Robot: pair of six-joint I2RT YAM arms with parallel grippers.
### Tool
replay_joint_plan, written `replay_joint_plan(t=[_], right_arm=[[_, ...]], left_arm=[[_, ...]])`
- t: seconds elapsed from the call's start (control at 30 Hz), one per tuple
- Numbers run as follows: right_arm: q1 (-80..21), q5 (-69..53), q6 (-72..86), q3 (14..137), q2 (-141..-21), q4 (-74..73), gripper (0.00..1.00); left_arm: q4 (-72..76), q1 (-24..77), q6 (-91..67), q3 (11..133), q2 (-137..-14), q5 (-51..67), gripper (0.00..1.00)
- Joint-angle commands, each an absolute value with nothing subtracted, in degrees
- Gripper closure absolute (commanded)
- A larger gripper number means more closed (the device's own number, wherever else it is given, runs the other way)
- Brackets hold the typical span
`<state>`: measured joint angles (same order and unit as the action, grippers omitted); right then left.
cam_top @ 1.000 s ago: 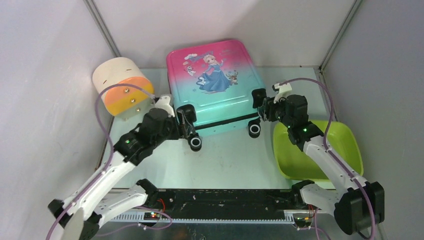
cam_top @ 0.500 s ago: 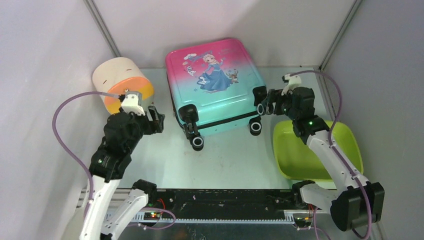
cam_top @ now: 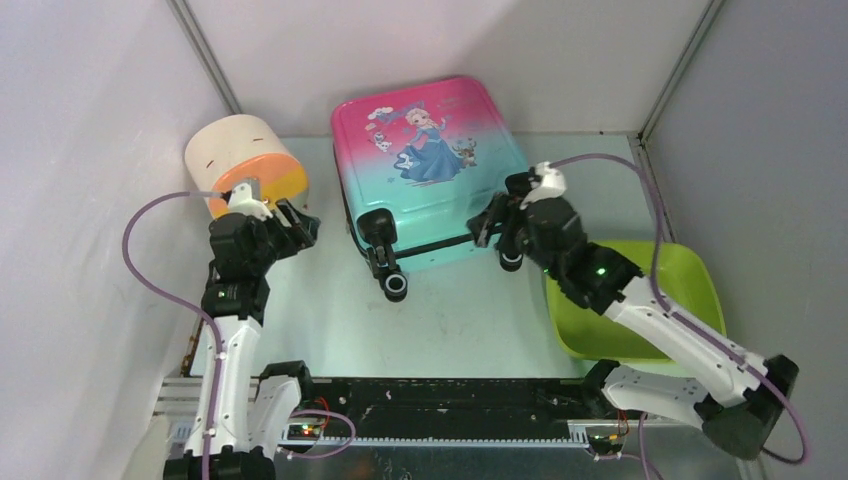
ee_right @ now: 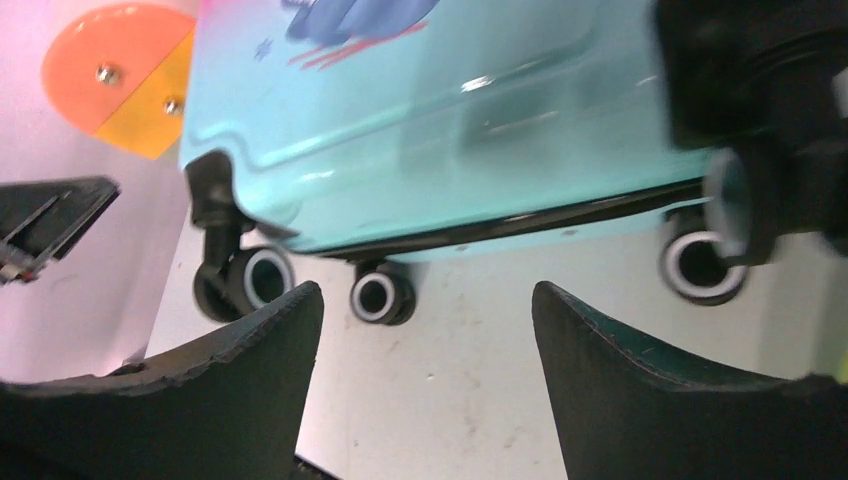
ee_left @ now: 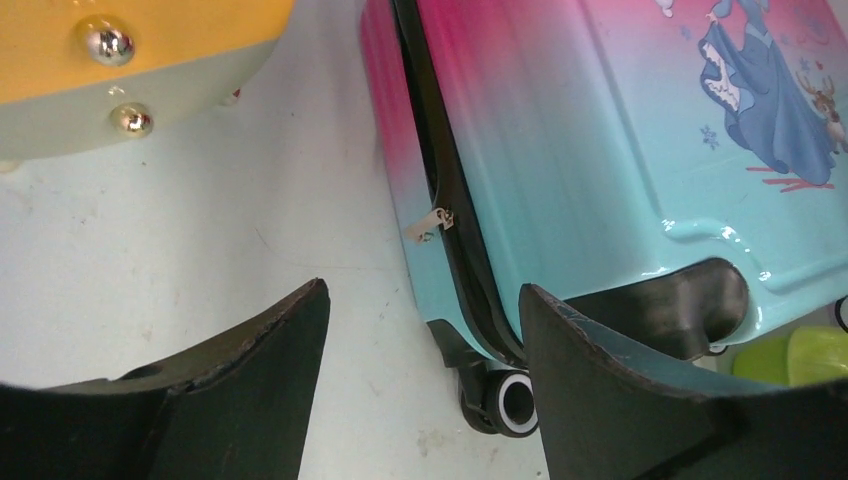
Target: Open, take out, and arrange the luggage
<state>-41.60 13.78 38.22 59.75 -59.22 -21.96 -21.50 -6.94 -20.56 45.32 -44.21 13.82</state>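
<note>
The luggage (cam_top: 430,160) lies shut at the back centre, princess print up and black wheels towards me. My left gripper (cam_top: 300,225) is open and empty, left of the luggage and apart from it. In the left wrist view (ee_left: 425,310) it faces the luggage's left side (ee_left: 600,150), where a silver zipper pull (ee_left: 432,222) hangs on the black seam above a wheel (ee_left: 510,400). My right gripper (cam_top: 490,225) is open and empty at the near right corner. In the right wrist view (ee_right: 425,300) it faces the wheeled edge (ee_right: 430,130) and a wheel (ee_right: 378,295).
A cream-and-orange cylinder (cam_top: 245,165) lies at the back left, close behind my left gripper. A lime-green tub (cam_top: 680,290) sits at the right, under my right arm. Grey walls close in the back and both sides.
My left gripper has drawn back to the left, away from the luggage's near left wheel, towards the cylinder. My right gripper has swung from the luggage's right side round to its near right corner.
</note>
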Motion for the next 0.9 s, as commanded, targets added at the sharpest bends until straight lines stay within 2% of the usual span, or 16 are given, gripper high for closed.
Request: replay_joint_plan(t=[0.0,0.27,0.53,0.87], right_arm=[[-52.11,25.18,44.68,62.56,-63.98,-16.84,0.21],[-67.44,33.26,41.03,75.46,-82.59,-15.72,0.14],[-70.19,32.87,36.06,91.23,-98.6,-20.71,0.12],[-70.53,34.59,37.94,97.61,-106.04,-28.54,0.19]], left_arm=[[-15.88,-7.51,-23.63,42.61,-42.45,15.2,0.24],[-16.76,-7.47,-22.95,36.33,-39.46,8.64,0.23],[-16.64,-7.38,-20.82,34.15,-38.88,9.24,0.23],[-16.57,-7.06,-18.9,34.05,-39.02,7.15,0.24]])
